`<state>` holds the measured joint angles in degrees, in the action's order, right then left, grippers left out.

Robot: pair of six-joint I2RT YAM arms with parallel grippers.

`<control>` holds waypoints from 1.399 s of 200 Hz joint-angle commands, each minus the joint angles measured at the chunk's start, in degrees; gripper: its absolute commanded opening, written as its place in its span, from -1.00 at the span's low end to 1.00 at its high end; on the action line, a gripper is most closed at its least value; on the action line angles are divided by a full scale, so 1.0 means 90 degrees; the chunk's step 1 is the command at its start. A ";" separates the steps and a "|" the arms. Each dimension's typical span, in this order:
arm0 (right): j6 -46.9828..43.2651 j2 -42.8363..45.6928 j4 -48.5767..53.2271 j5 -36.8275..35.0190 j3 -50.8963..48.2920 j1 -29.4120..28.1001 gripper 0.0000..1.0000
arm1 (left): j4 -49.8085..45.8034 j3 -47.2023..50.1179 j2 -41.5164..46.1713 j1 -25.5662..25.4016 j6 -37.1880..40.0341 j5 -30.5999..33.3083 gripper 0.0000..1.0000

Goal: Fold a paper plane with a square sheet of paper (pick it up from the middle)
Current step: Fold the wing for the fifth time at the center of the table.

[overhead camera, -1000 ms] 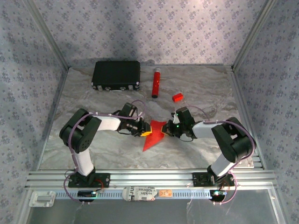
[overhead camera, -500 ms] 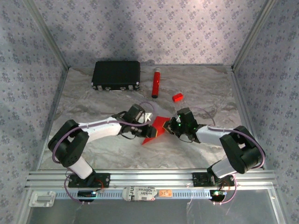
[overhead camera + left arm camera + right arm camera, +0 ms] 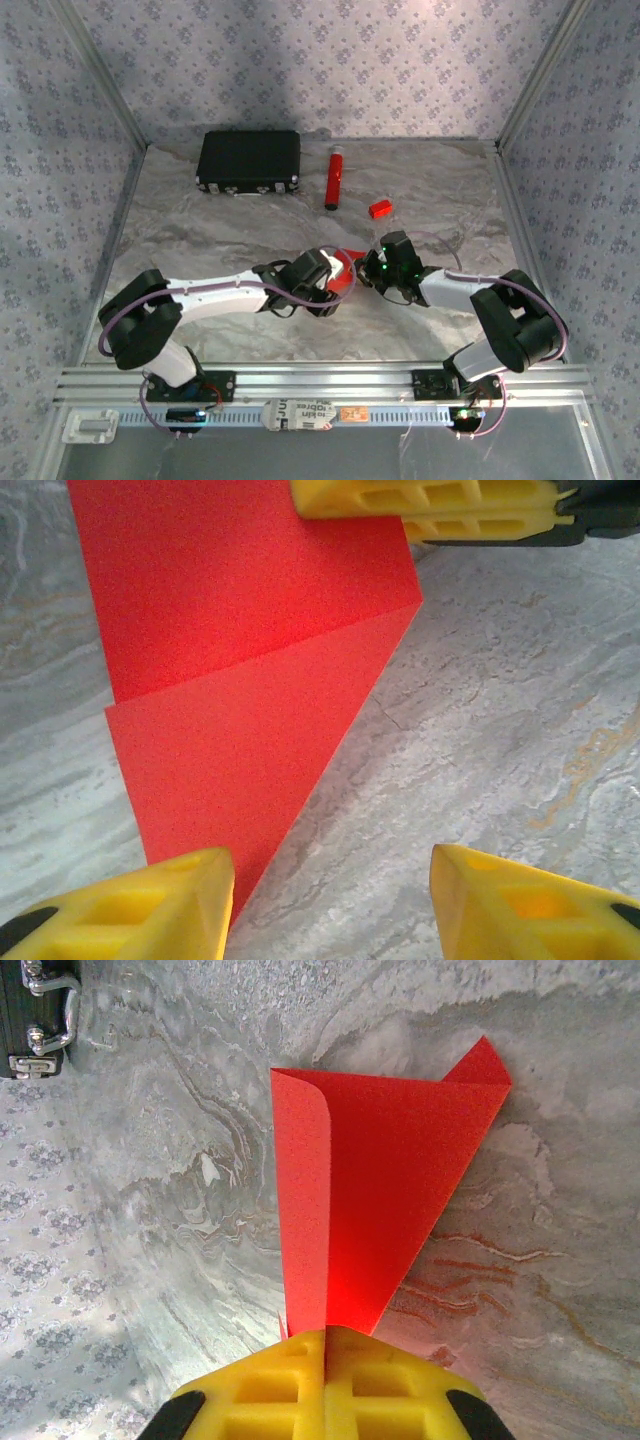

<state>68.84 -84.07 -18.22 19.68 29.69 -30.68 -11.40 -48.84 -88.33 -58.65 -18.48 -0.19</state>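
Right gripper (image 3: 325, 1332) has its yellow fingers (image 3: 290, 1390) pressed together on one edge of the folded red paper sheet (image 3: 380, 1190), which sits mid-table on the marbled table (image 3: 560, 1290) between the two arms, one flap curling up beside the grip. Left gripper (image 3: 330, 880) hangs low over the sheet's opposite end with jaws spread, one finger above the paper's slanted edge and the other above bare table, holding nothing. Further back, well apart from all this, sit a black case (image 3: 249, 161), a red tube (image 3: 333, 178) and a little red block (image 3: 379, 209).
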 commanded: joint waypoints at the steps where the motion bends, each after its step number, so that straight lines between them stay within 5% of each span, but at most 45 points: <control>1: 0.0087 0.0127 0.0052 -0.0060 -0.0002 0.0033 -0.90 | 0.0007 -0.0145 -0.0174 -0.0082 0.0535 0.0317 0.04; 280: -0.0061 0.0313 0.0149 0.0173 -0.0037 0.0166 -0.88 | -0.0198 -0.0540 -0.0932 -0.0439 0.1096 0.1738 -0.37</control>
<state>68.77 -82.61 -18.20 20.80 29.69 -29.47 -12.08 -51.99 -96.36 -62.06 -9.43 13.80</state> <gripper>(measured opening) 0.061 0.337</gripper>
